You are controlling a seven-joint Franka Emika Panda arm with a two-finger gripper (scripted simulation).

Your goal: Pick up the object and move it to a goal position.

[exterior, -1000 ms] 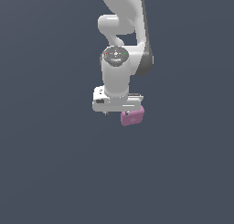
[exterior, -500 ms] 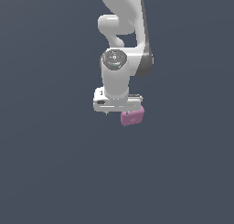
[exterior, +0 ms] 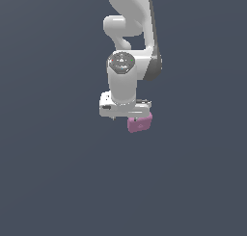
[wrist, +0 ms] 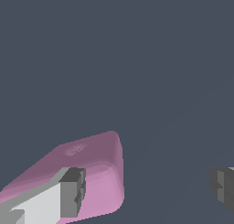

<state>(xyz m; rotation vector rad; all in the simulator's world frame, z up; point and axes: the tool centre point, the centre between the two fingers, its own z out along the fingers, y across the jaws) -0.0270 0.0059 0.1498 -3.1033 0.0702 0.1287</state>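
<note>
Pink object sits just below one end of the gripper. In the wrist view one finger overlaps the object; the other stands well apart. Gripper spread, pinching nothing. Probably the grasp is not yet made: centring, closing, lifting and carrying remain. No goal marker visible.

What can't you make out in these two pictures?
Wrist view: the gripper's near finger covers part of the pink object; contact unclear.
Wrist view: the far finger is cut off by the picture edge.
Exterior view: one finger hidden near the pink object, only the tip of the other showing under the white gripper body; no goal position shows.
</note>
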